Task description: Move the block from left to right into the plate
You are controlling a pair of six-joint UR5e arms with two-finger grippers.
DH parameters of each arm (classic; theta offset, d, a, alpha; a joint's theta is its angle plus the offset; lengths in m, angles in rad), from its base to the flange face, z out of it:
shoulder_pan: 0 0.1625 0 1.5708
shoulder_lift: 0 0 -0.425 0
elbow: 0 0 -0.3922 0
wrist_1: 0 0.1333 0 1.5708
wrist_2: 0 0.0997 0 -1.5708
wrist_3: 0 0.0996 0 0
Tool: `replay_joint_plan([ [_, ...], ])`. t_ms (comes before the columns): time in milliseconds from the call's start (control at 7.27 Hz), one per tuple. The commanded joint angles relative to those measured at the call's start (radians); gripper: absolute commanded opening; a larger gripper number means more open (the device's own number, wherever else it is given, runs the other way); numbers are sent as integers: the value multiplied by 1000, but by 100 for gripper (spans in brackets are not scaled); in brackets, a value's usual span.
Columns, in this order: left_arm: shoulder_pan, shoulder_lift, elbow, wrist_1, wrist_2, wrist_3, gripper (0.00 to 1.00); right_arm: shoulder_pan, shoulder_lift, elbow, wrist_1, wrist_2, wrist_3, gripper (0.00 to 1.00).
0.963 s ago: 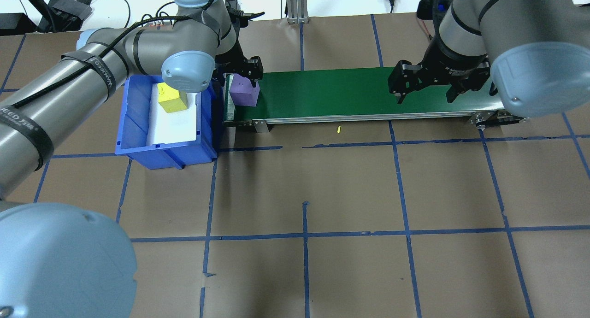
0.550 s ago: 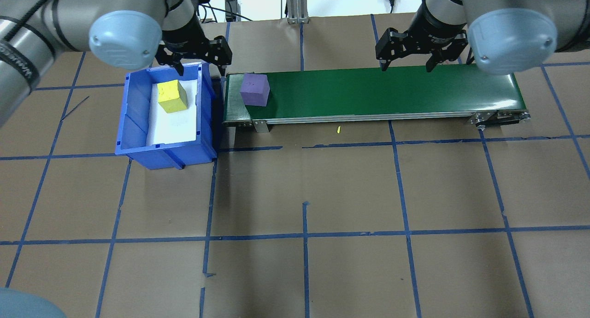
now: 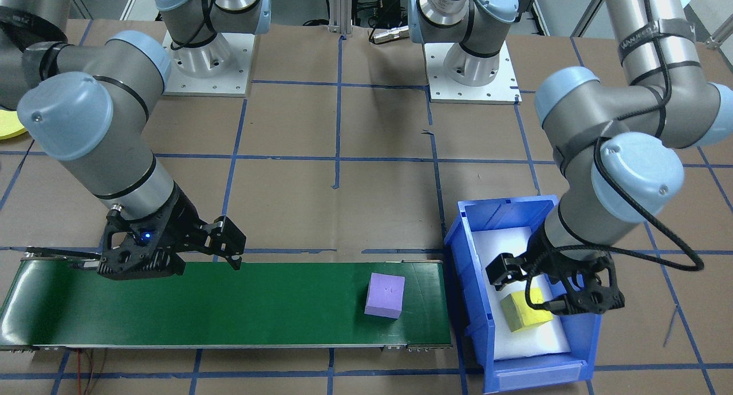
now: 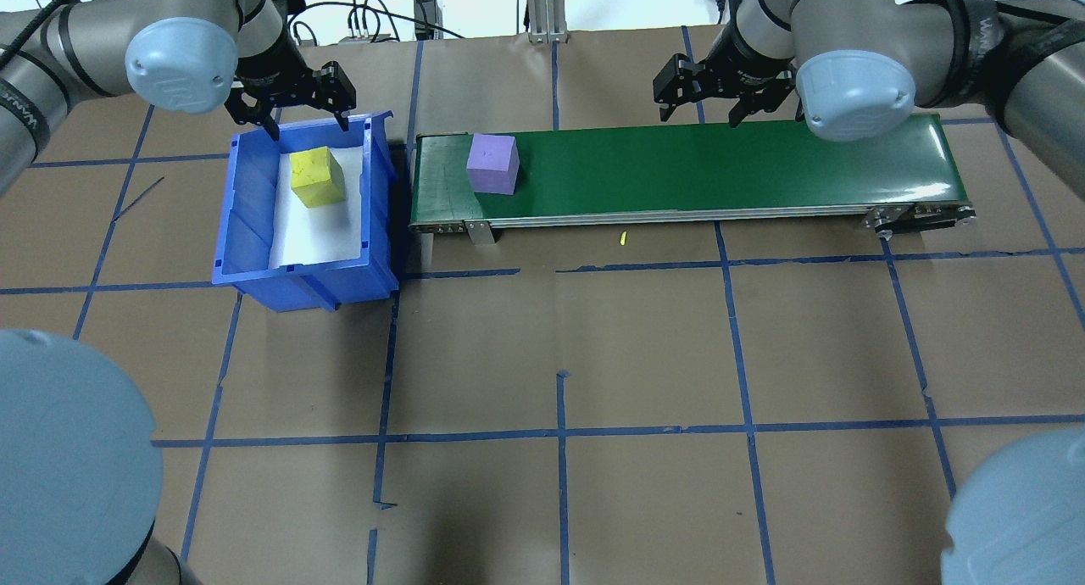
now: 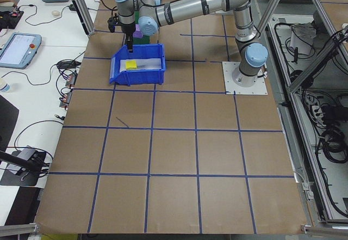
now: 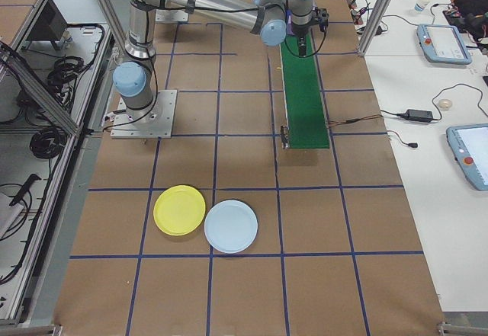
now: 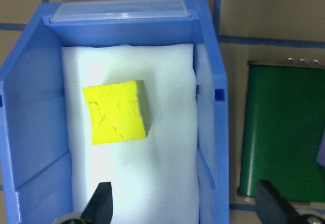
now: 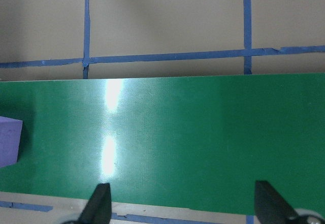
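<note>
Purple foam cube (image 4: 492, 163) at the green conveyor belt's (image 4: 720, 165) left end looks light; grip flat opposite sides. Both pincers (image 4: 292, 100) (image 4: 700, 89) hang released.

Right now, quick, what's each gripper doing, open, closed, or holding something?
Left gripper: open, holding nothing, above the blue bin.
Right gripper: open, holding nothing, over the green conveyor belt.
</note>
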Motion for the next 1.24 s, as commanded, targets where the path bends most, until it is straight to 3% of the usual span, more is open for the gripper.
replay_joint_plan([
  [0,39,-58,-37,62,-14,-14,99,16,36,7,-32,74,93,100],
  [138,39,-97,-79,157,-15,-17,99,20,43,5,-37,74,93,100],
  [412,39,-109,-93,180,-25,-6,92,20,50,3,-39,75,95,100],
  [688,39,-109,-96,194,-28,54,40,20,79,0,-65,75,95,100],
  [962,42,-68,-76,178,-15,98,29,20,86,-3,-69,78,96,100],
  [1100,42,2,-70,93,-18,90,29,20,95,-4,-91,80,96,100],
])
